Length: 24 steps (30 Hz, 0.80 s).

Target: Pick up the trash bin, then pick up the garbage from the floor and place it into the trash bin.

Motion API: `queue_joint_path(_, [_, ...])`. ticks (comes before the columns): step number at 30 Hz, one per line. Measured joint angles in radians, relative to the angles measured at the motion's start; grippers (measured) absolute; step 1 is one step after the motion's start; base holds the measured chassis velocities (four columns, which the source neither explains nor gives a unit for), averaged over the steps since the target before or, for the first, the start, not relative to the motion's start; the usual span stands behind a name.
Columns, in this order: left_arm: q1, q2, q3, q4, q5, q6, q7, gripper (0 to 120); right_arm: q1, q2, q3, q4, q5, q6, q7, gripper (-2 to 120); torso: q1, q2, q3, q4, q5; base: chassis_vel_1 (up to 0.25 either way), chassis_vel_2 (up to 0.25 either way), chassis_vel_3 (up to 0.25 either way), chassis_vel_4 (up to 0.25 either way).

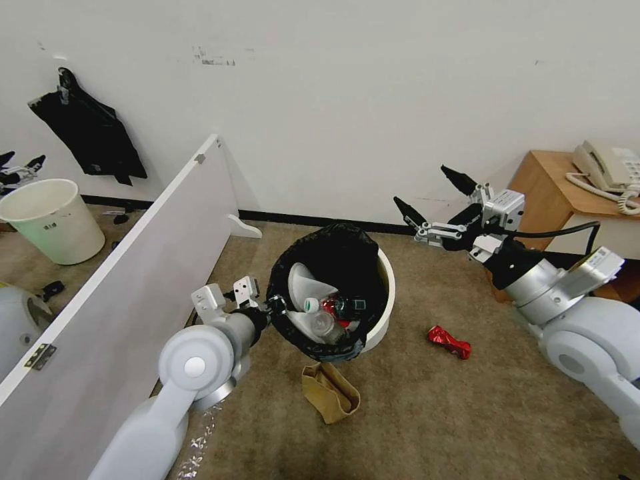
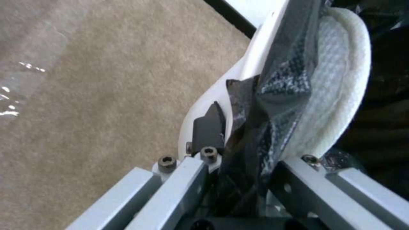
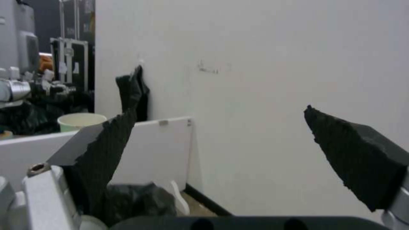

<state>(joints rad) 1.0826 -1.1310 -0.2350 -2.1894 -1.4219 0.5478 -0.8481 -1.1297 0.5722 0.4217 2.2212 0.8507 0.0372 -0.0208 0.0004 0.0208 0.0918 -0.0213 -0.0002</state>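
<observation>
Trash bin [image 1: 383,293] held tilted off the carpet, mouth toward the robot, likely so litter can drop in easily. Left gripper [image 1: 275,305] clamps the bin's left rim, fingers [image 2: 209,127] closed on wall and black bag [image 2: 285,73]. Inside the bin: white slipper [image 1: 303,280], bottles, red scraps. Right gripper [image 1: 433,200] hovers beyond the bin toward the wall, fingers [image 3: 358,153] spread wide, empty. Crushed red wrapper [image 1: 449,341] lies beside the bin; tan paper bag [image 1: 330,392] just below its mouth.
</observation>
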Motion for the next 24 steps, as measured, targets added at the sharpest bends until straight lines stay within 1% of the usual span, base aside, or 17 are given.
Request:
queue_joint_path(2, [0.024,-0.002,-0.021,-0.022,0.019,-0.001,0.004,1,0.0,0.005,-0.012,-0.02,0.003,-0.016,-0.003,100,0.0,0.0,0.0,-0.0001,0.0,0.0,0.0,0.0,0.0])
queue_joint_path(6, [0.044,-0.005,-0.035,-0.032,0.044,0.0,0.013,1,0.0,0.012,-0.02,-0.031,0.003,-0.024,-0.005,100,0.0,0.0,0.0,-0.0001,0.0001,0.0,0.0,0.0,0.0])
queue_joint_path(8, [0.082,-0.011,-0.058,-0.051,0.089,0.009,0.027,1,-0.006,0.029,-0.03,-0.047,-0.008,-0.036,-0.008,100,0.0,0.0,0.0,0.0001,0.0001,0.0,0.0,0.0,0.0])
queue_joint_path(9, [0.082,-0.011,-0.058,-0.051,0.089,0.009,0.027,1,-0.006,0.029,-0.03,-0.047,-0.008,-0.036,-0.008,100,0.0,0.0,0.0,0.0001,0.0001,0.0,0.0,0.0,0.0])
queue_joint_path(11, [0.106,-0.016,-0.069,-0.062,0.122,0.009,0.043,1,-0.011,0.048,-0.036,-0.056,-0.024,-0.039,-0.011,100,0.0,0.0,0.0,-0.0001,0.0001,0.0,0.0,0.0,0.0])
queue_joint_path(12, [0.106,-0.016,-0.069,-0.062,0.122,0.009,0.043,1,-0.011,0.048,-0.036,-0.056,-0.024,-0.039,-0.011,100,0.0,0.0,0.0,-0.0001,0.0001,0.0,0.0,0.0,0.0])
queue_joint_path(15, [0.132,-0.026,-0.08,-0.066,0.183,0.012,0.062,1,-0.019,0.068,-0.041,-0.061,-0.038,-0.045,-0.016,100,0.0,0.0,0.0,0.0001,0.0001,0.0,0.0,0.0,0.0])
queue_joint_path(16, [0.132,-0.026,-0.08,-0.066,0.183,0.012,0.062,1,-0.019,0.068,-0.041,-0.061,-0.038,-0.045,-0.016,100,0.0,0.0,0.0,0.0001,0.0001,0.0,0.0,0.0,0.0])
queue_joint_path(19, [0.146,-0.032,-0.085,-0.069,0.22,0.016,0.073,1,-0.028,0.083,-0.047,-0.071,-0.046,-0.049,-0.021,100,0.0,0.0,0.0,-0.0002,0.0001,0.0,0.0,0.0,0.0])
queue_joint_path(24, [0.146,-0.031,-0.09,-0.067,0.235,0.017,0.074,1,-0.034,0.093,-0.058,-0.084,-0.05,-0.051,-0.027,100,0.0,0.0,0.0,-0.0001,0.0001,0.0,0.0,0.0,0.0])
